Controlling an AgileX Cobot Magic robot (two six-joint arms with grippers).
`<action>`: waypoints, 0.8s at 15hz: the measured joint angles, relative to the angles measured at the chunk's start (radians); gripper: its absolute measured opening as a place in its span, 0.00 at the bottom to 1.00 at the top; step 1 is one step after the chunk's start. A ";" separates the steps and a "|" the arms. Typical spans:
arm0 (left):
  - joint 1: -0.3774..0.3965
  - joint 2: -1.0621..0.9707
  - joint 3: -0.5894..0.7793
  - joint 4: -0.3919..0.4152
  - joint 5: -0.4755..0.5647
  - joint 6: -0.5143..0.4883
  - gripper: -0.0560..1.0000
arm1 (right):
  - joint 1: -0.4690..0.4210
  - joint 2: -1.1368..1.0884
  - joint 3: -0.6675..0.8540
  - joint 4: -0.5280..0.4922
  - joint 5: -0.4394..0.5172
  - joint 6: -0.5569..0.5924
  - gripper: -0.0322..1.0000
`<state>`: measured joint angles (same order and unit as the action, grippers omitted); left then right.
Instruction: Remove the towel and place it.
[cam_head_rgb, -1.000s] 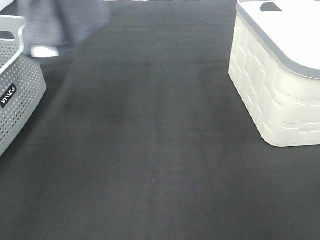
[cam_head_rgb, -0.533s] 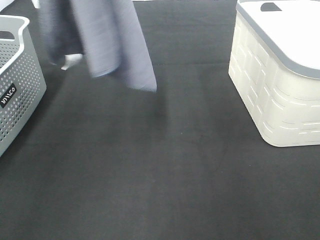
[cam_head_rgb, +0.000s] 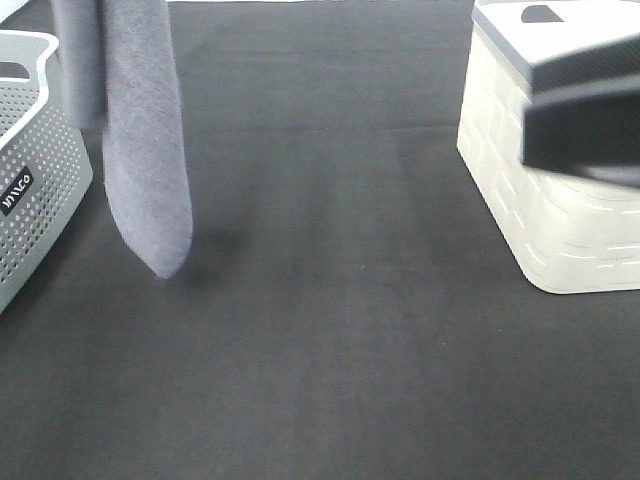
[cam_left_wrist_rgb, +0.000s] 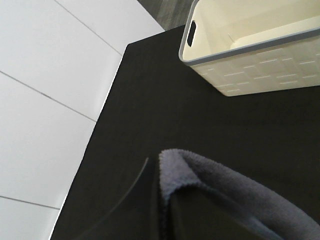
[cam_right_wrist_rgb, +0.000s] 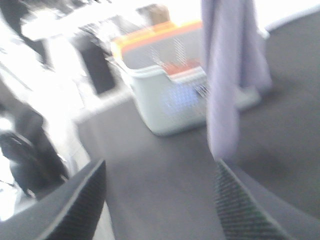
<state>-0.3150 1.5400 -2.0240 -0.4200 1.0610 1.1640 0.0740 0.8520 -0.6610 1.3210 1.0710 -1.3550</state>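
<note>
The greyish-purple towel (cam_head_rgb: 145, 150) hangs in a long narrow drape from above the top edge of the exterior view, its lowest tip just over the black table beside the grey basket. In the left wrist view a fold of the towel (cam_left_wrist_rgb: 220, 185) fills the space right at my left gripper, which is shut on it; the fingers show as dark blurs beside the cloth. My right gripper (cam_right_wrist_rgb: 160, 200) is open and empty, fingers wide apart, facing the hanging towel (cam_right_wrist_rgb: 225, 75). A dark blurred part of the right arm (cam_head_rgb: 585, 130) shows in front of the cream basket.
A grey perforated basket (cam_head_rgb: 40, 180) stands at the left edge, also visible as the grey basket (cam_right_wrist_rgb: 165, 100) in the right wrist view. A cream basket (cam_head_rgb: 560, 230) with a grey rim stands at the right. Black cloth (cam_head_rgb: 340, 330) covers the table.
The towel has swung and dropped lower, from a wide spread near the top to a narrow drape beside the grey basket. The right arm has come into view at the right.
</note>
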 joint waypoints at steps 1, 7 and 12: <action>0.000 0.000 0.000 -0.027 0.000 0.024 0.05 | 0.000 0.039 0.000 0.061 0.018 -0.059 0.63; -0.041 0.045 0.000 -0.133 -0.008 0.066 0.05 | 0.000 0.174 -0.063 0.178 0.059 -0.223 0.63; -0.154 0.107 0.000 -0.120 -0.108 0.106 0.05 | 0.000 0.303 -0.085 0.196 0.064 -0.305 0.63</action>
<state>-0.4690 1.6470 -2.0240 -0.5400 0.9530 1.2700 0.0740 1.1550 -0.7460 1.5170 1.1350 -1.6600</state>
